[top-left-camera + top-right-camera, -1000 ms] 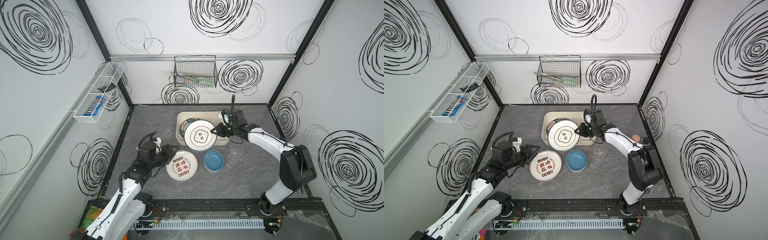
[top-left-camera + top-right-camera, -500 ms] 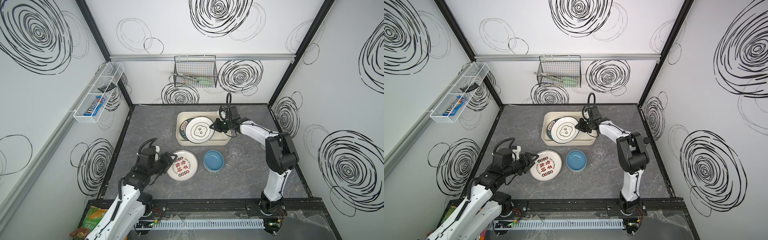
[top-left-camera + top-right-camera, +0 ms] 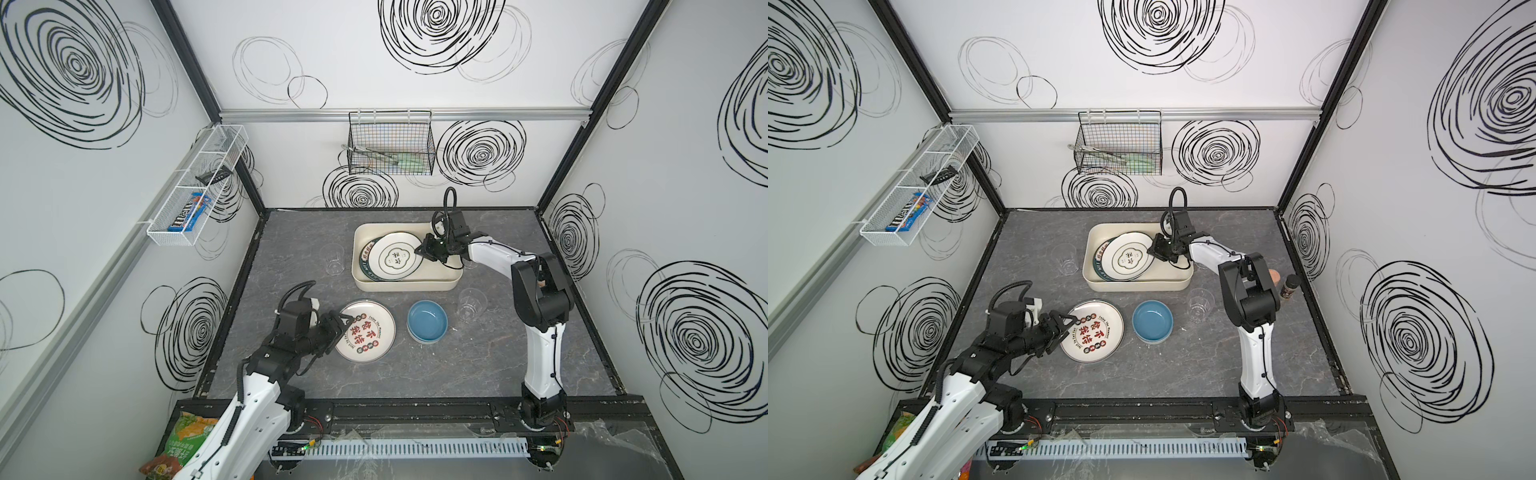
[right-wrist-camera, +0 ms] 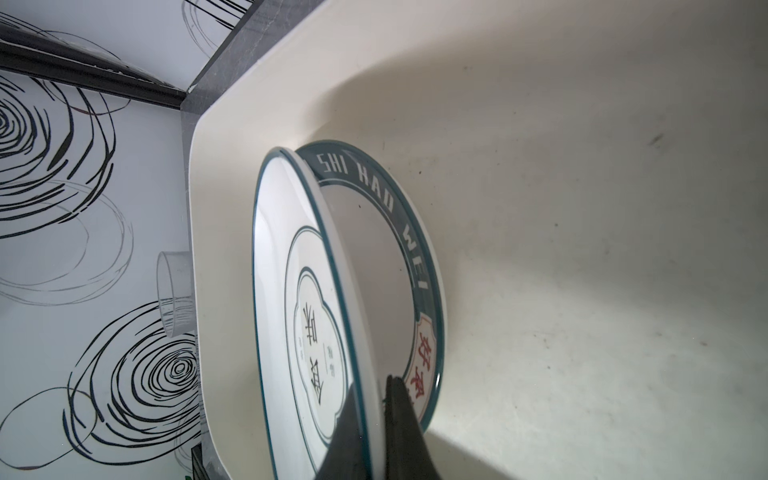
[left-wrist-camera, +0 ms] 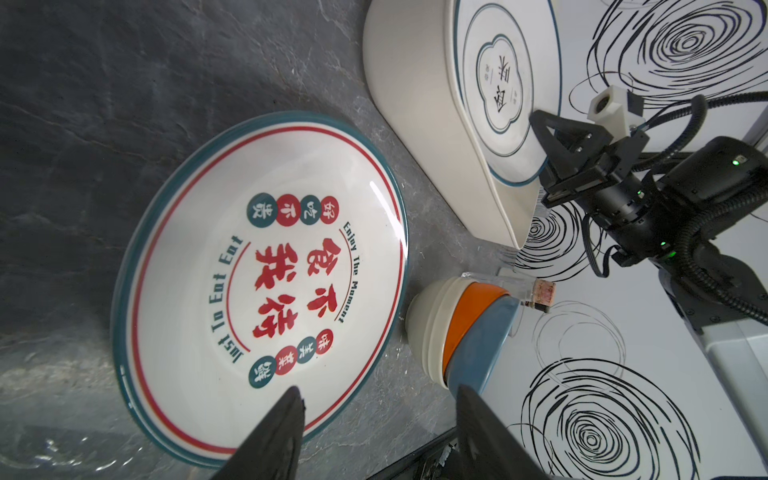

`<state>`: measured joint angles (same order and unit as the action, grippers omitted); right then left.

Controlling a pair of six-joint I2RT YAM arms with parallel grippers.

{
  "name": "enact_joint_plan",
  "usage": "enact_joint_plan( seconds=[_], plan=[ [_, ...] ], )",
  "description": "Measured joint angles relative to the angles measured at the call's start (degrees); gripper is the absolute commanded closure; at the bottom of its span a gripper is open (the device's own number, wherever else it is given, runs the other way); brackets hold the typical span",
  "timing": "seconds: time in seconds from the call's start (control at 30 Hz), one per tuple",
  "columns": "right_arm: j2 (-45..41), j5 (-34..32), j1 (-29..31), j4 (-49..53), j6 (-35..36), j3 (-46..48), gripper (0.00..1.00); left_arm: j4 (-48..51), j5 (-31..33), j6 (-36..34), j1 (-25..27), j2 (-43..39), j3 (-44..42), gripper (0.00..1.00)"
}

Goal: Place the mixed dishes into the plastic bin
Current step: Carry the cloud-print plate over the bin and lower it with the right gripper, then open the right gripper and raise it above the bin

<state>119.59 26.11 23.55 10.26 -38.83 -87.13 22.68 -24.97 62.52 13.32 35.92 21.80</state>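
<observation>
The cream plastic bin (image 3: 405,286) stands at the back middle of the table. Inside it my right gripper (image 4: 372,382) is shut on the rim of a white plate with a thin green line (image 3: 392,257). That plate is tilted over a plate with a dark green lettered rim (image 4: 399,208). In front of the bin, a plate with red characters (image 3: 368,332) lies flat on the table. My left gripper (image 5: 378,390) is open at its near-left edge, one finger over the rim. A blue bowl (image 3: 427,321) tops an orange and a cream bowl (image 5: 432,332) beside it.
One clear cup (image 3: 333,258) stands left of the bin and another (image 3: 469,305) right of the blue bowl. A black wire basket (image 3: 390,143) hangs on the back wall, a white mesh rack (image 3: 195,187) on the left wall. A small bottle (image 3: 1289,286) stands at the right edge.
My right gripper has carried its plate lower and further back into the bin. My left gripper has moved down to the red-character plate's edge and opened wider.
</observation>
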Motion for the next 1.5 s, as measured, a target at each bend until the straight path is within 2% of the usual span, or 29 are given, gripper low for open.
enact_joint_plan(
  seconds=[0.93,1.07,1.2,1.5],
  plan=[
    [5.8,-0.9,0.5,-1.3,-2.2,-4.7,0.91,0.0,0.1,0.0,0.0,0.0,-1.3,0.38],
    [6.2,-0.9,0.7,-1.5,-2.2,-5.1,0.88,0.0,0.1,0.0,0.0,0.0,-1.6,0.38],
    [6.4,-1.4,1.0,-1.4,-2.0,-5.7,0.76,0.0,0.1,0.0,0.0,-0.1,-1.6,0.38],
    [6.4,-5.7,1.6,1.4,0.3,-5.9,0.73,0.0,0.1,0.0,0.0,-0.4,-1.6,0.38]
  ],
)
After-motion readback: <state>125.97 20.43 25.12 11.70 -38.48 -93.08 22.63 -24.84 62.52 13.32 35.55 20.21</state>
